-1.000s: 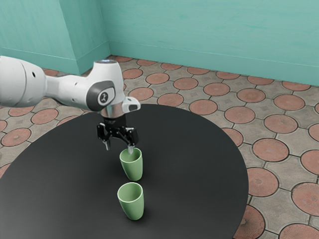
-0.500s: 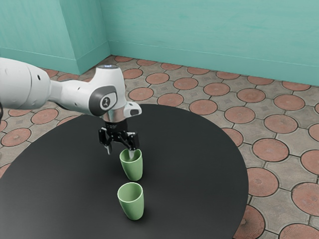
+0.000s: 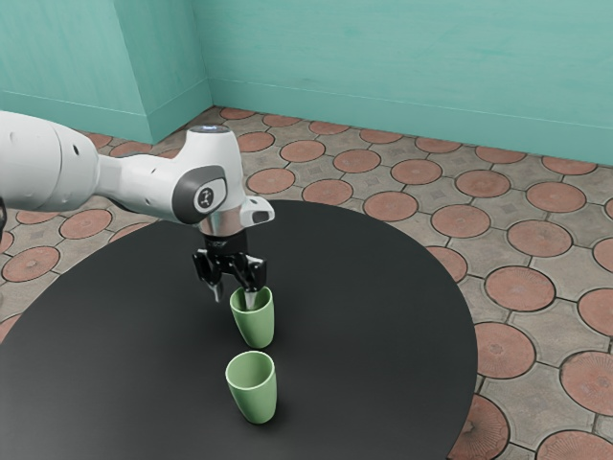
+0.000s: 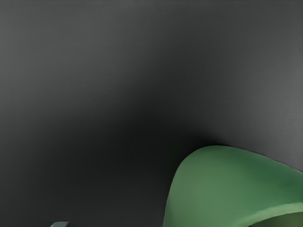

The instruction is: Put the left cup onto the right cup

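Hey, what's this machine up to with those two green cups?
A white robot arm has its black gripper down at the rim of the farther green cup, open, one finger dipping inside and the other outside, not yet clamped. That cup stands upright on the round black table. The nearer green cup stands upright close by, apart from it and untouched. The aim is stacking one cup on the other; nothing is lifted yet.
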Robot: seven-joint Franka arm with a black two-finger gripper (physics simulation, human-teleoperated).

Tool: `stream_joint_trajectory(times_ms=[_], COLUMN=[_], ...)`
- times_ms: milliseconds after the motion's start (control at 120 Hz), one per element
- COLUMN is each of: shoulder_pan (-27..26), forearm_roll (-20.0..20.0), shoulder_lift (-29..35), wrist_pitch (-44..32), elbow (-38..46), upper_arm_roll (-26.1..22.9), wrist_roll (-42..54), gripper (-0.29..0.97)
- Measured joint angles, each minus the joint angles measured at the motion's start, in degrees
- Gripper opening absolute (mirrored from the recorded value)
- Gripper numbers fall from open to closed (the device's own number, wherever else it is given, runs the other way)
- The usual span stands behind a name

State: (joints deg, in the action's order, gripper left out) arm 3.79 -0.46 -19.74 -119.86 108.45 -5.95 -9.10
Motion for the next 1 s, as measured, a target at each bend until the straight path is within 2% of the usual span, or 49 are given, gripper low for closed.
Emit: stream_joint_trajectory(times_ms=[408,1000], shoulder_pan=[-0.2,-0.3], forearm_roll=[0.0,0.0], shoulder_lift=[0.0,-0.1], wrist_pitch=[-0.3,-0.4], elbow=[0.0,0.0], upper_arm_roll=[-0.1,-0.3], wrist_roll=[0.0,0.0], gripper=[0.33,0.16])
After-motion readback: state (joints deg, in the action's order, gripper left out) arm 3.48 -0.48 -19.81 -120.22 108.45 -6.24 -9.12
